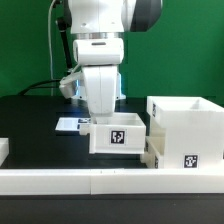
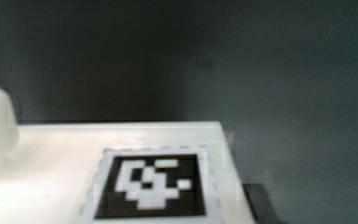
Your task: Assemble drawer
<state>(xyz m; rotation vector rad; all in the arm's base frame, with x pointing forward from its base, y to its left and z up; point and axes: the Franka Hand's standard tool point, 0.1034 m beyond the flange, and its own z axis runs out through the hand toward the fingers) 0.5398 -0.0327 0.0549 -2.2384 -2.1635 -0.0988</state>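
The gripper (image 1: 103, 118) hangs right behind a tagged white tray (image 1: 118, 136), fingers hidden, but most likely closed on the tray's edge; the casing (image 1: 185, 125) stands just beside, toward the exterior view's right

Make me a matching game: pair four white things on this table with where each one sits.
Things:
1. small tagged tray
2. tall casing
3. long low rail
4. marker board

Places:
A. along the front edge
B. at the exterior view's right
C. directly below the arm
D. at the back, to the exterior view's left of the arm

Pairs: 1-C, 2-B, 3-A, 4-D.
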